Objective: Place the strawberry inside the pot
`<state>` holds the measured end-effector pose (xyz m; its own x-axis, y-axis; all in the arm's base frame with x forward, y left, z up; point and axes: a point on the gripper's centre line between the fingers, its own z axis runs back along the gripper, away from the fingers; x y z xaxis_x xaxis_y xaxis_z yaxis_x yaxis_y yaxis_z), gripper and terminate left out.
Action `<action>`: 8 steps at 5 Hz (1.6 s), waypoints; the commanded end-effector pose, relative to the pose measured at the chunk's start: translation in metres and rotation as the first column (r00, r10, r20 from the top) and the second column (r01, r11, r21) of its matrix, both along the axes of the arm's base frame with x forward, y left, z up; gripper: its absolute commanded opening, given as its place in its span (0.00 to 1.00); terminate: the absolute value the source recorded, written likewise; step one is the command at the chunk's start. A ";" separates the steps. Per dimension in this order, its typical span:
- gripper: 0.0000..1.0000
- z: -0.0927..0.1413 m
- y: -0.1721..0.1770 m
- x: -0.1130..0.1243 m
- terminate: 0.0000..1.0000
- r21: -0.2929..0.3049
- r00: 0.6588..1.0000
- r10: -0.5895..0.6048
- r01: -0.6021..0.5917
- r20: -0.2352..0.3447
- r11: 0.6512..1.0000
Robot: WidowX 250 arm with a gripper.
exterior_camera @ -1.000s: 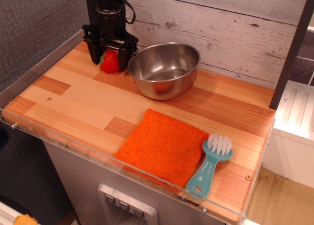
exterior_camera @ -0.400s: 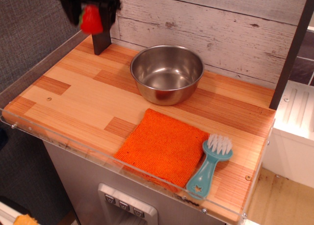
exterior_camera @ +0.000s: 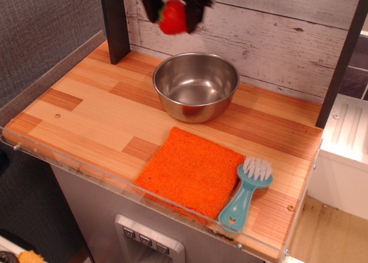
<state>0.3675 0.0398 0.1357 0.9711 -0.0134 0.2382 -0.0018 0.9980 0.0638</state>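
Note:
My gripper (exterior_camera: 174, 13) is at the top of the view, blurred by motion, and is shut on the strawberry (exterior_camera: 173, 17), a small glossy red toy with a green top. It holds the strawberry in the air above the far rim of the pot (exterior_camera: 196, 85), a round shiny steel bowl that stands empty on the wooden counter near the back wall.
An orange square cloth (exterior_camera: 190, 169) lies at the counter's front. A teal brush (exterior_camera: 247, 192) with white bristles lies to its right. A dark post (exterior_camera: 114, 23) stands at the back left, another at the right edge. A clear plastic lip (exterior_camera: 86, 170) runs along the front.
The gripper lifted the strawberry off the counter left of the pot, rose, then swung right; it now hangs over the pot's far rim. The pot shifted slightly right early on.

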 end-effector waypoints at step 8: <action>1.00 0.021 -0.035 -0.057 0.00 -0.098 0.988 -0.119 0.109 -0.101 0.989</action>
<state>0.3145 -0.0013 0.1375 0.9909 -0.1049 0.0844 0.1086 0.9933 -0.0402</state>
